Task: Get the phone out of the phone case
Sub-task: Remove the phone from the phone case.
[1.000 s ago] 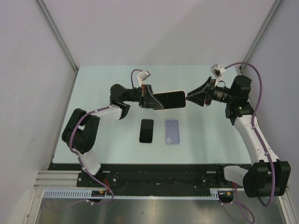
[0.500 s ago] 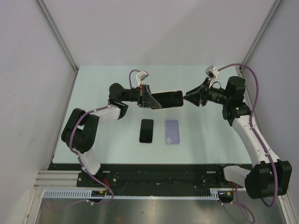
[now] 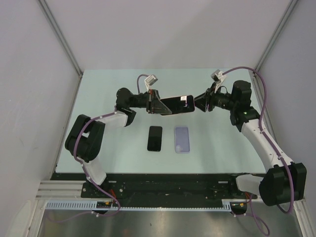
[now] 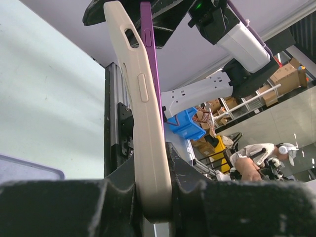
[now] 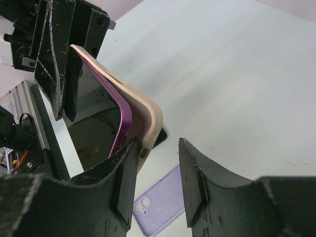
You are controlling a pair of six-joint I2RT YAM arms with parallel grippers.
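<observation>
Beige phone case (image 3: 178, 104) — pinched by left end effector (image 3: 159, 105) — ends beside spread right end effector (image 5: 157, 144).

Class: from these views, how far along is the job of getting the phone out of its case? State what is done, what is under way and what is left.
Done: the left end effector is shut on the beige case, holding it in the air. Under way: the right end effector, open, is at the case's free end. Left: the purple phone sits in the case, so separating them remains.
</observation>
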